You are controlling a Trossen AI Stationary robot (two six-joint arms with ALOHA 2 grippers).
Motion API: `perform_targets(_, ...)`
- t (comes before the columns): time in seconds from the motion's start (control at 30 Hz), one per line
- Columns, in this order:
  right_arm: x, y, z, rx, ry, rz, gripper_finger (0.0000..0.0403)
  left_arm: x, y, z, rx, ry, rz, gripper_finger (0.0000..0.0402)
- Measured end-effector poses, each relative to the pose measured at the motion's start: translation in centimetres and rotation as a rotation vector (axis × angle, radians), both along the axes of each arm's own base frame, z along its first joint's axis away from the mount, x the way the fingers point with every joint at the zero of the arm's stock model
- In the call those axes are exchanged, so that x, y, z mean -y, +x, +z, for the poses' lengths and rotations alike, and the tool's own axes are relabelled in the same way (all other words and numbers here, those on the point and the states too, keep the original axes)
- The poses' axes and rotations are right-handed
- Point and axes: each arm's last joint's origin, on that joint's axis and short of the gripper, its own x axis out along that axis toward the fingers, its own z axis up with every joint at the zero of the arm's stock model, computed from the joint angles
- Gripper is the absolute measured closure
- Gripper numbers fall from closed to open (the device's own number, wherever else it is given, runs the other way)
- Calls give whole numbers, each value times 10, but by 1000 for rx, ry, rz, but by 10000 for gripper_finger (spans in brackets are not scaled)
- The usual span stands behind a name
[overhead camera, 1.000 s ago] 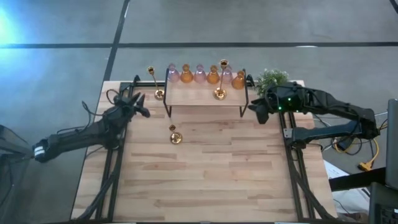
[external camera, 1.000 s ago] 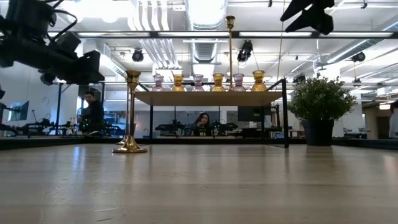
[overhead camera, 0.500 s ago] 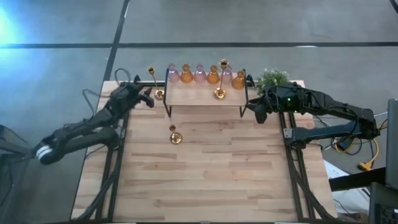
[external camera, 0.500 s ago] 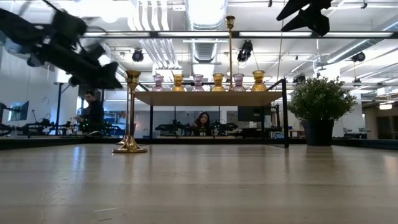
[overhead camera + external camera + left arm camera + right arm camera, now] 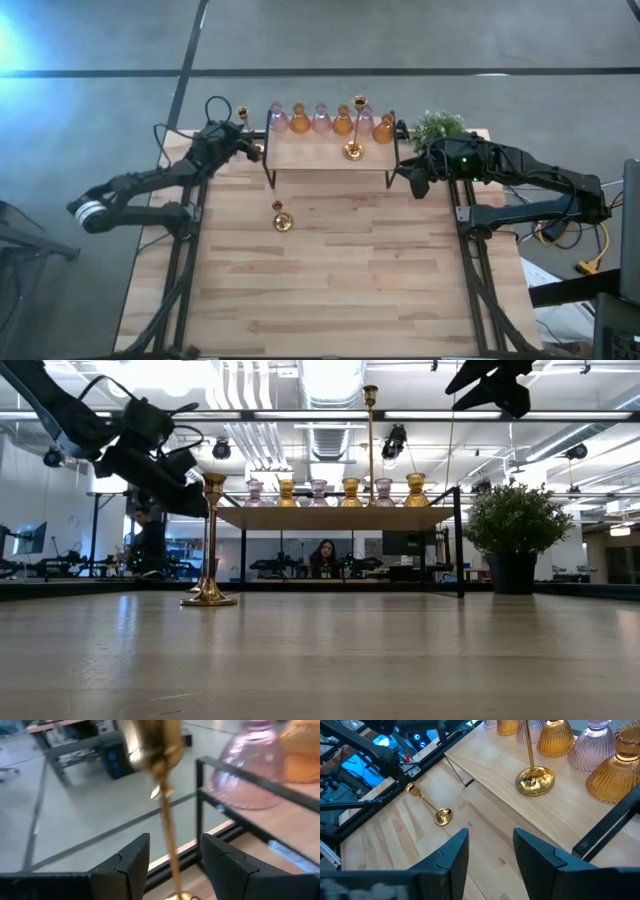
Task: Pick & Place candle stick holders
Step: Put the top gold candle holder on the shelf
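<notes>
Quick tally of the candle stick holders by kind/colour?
Amber glass holders: 3
Pink glass holders: 3
Gold candlesticks: 3 (one on the shelf, two on the table)
Total: 9

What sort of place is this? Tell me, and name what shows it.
Probably a robotics lab or open-plan workshop: exposed ceiling ducts over a wooden table, a person seated at benches behind, and two robot arms by a small shelf of candle holders.

We see six glass holders point(image 5: 330, 121), amber & pink, upright in a row along the shelf's back edge. One gold candlestick point(image 5: 354, 150) stands on the shelf, another point(image 5: 209, 540) upright left of it, a third point(image 5: 281, 218) stands on the table.
</notes>
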Motion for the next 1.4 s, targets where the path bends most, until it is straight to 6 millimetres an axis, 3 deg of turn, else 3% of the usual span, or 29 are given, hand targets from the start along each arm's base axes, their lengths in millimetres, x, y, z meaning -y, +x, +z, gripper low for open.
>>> perform_targets(0.43, 0, 0, 0, -7, -14, 7, 274, -10, -2, 1, 56, 29, 64, 229)
perform_targets(0.63, 0, 0, 0, -9, -19, 10, 281, -11, -3, 0, 73, 16, 50, 267)
perform_targets(1.03, 0, 0, 0, -11, -25, 14, 280, -11, -3, 0, 82, 11, 9, 381)
perform_targets(1.4, 0, 0, 0, -12, -24, 15, 300, -11, -3, 0, 85, 8, 10, 384)
